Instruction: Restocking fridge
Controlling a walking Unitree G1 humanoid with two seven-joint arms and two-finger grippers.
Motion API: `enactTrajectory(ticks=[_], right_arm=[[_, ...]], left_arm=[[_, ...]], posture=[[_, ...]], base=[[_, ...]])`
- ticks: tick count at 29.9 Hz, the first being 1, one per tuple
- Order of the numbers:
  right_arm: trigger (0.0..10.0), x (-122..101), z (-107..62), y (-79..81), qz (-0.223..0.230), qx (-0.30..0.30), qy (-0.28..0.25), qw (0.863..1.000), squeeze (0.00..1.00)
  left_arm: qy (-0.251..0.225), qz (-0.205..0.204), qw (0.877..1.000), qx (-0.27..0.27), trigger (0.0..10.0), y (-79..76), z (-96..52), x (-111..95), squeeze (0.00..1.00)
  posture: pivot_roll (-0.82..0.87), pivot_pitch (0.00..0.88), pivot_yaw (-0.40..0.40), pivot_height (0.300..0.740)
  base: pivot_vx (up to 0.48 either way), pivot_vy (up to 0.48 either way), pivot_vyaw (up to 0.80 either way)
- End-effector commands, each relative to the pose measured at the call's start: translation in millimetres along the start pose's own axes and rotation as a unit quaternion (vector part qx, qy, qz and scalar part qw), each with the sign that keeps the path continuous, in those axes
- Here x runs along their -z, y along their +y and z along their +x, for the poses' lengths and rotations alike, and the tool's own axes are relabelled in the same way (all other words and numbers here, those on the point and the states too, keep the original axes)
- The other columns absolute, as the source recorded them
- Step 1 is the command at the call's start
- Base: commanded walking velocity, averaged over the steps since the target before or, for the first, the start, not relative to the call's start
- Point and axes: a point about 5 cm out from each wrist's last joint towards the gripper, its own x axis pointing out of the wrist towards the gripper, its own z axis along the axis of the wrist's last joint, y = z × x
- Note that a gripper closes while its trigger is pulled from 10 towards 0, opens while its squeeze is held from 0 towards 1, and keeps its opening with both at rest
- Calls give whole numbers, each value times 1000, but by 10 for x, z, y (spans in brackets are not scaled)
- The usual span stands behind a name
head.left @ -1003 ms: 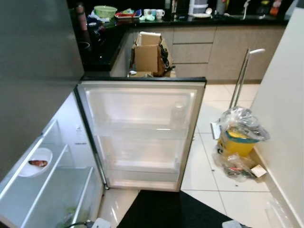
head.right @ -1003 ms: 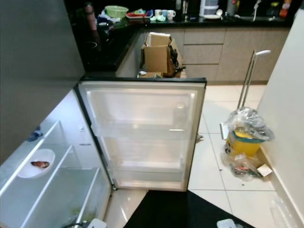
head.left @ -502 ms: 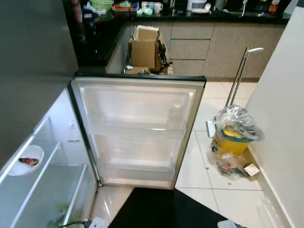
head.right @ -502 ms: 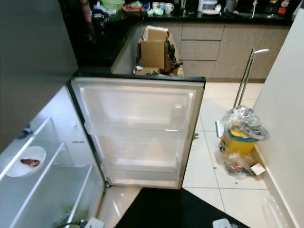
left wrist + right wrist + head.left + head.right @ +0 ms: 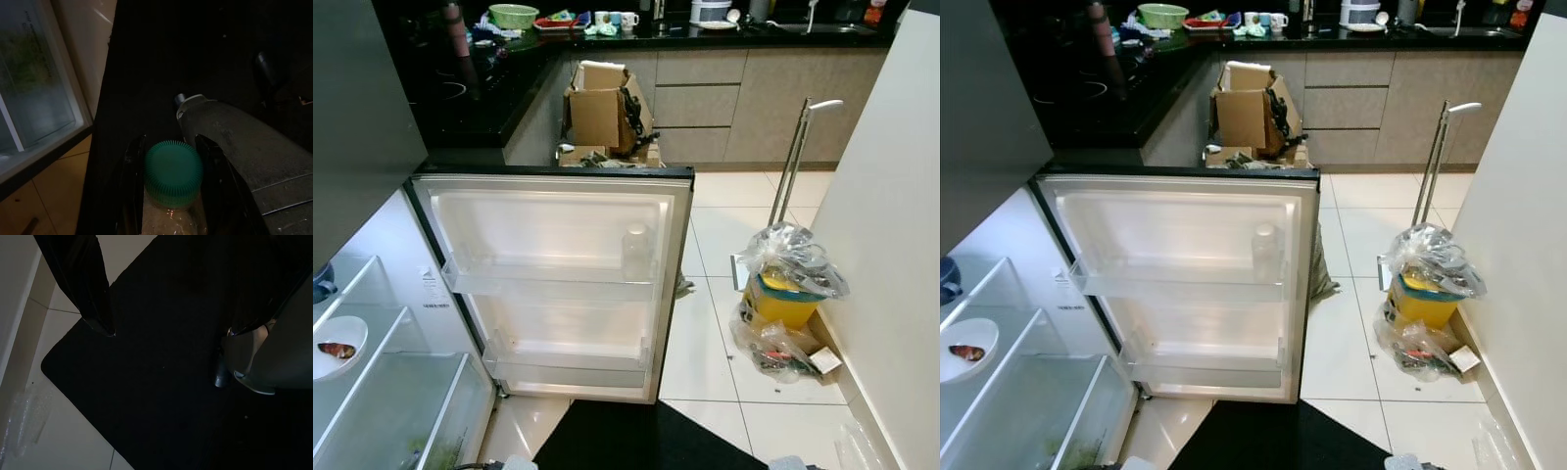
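Observation:
The fridge door (image 5: 548, 220) stands wide open in front of me, with two white door shelves (image 5: 548, 290). A pale translucent bottle shape (image 5: 636, 251) stands in the upper one. At the left are the fridge's glass shelves (image 5: 382, 392), one carrying a white bowl (image 5: 335, 348) with a bit of food. In the left wrist view my left gripper (image 5: 172, 188) is shut on a bottle with a ribbed green cap (image 5: 172, 171), held low beside the fridge. My right gripper (image 5: 171, 330) hangs open over the black mat (image 5: 161, 396), nothing between its fingers.
A yellow bin wrapped in plastic bags (image 5: 790, 289) and a long-handled dustpan (image 5: 798, 147) stand by the white wall (image 5: 891, 245) on the right. Behind the door are a cardboard box (image 5: 600, 108) and a black counter (image 5: 480, 88). A black mat (image 5: 646, 441) lies at my feet.
The whole picture has shifted: the fridge door now sits further left and lower in the view. The things themselves have not moved.

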Motion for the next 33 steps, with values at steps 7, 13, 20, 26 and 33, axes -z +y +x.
enactTrajectory(ticks=[7, 13, 20, 26, 33], right_arm=[[10000, 1, 7, 50, -5, -8, 3, 1000, 0], [10000, 1, 7, 54, -6, -9, 4, 1000, 0], [10000, -4, 10, 68, -6, -12, 3, 1000, 0], [10000, 7, 8, 75, -7, -13, 5, 1000, 0], [10000, 14, 9, 90, -7, -14, 6, 1000, 0]], left_arm=[[15, -1, 1000, 23, 10000, -122, 9, 82, 0], [16, 5, 1000, 25, 10000, -128, 10, 83, 0], [18, 9, 999, 28, 10000, -145, 11, 93, 0], [19, 11, 999, 27, 10000, -143, 10, 96, 0], [19, 13, 999, 28, 10000, -144, 10, 97, 0]], posture=[[-51, 20, -6, 740], [-52, 20, -8, 740], [-51, 20, -7, 740], [-51, 20, -7, 740], [-50, 19, -6, 740]], base=[[0, 0, 0], [89, 0, 0], [282, 0, 0], [282, 0, 0], [281, 0, 0]])
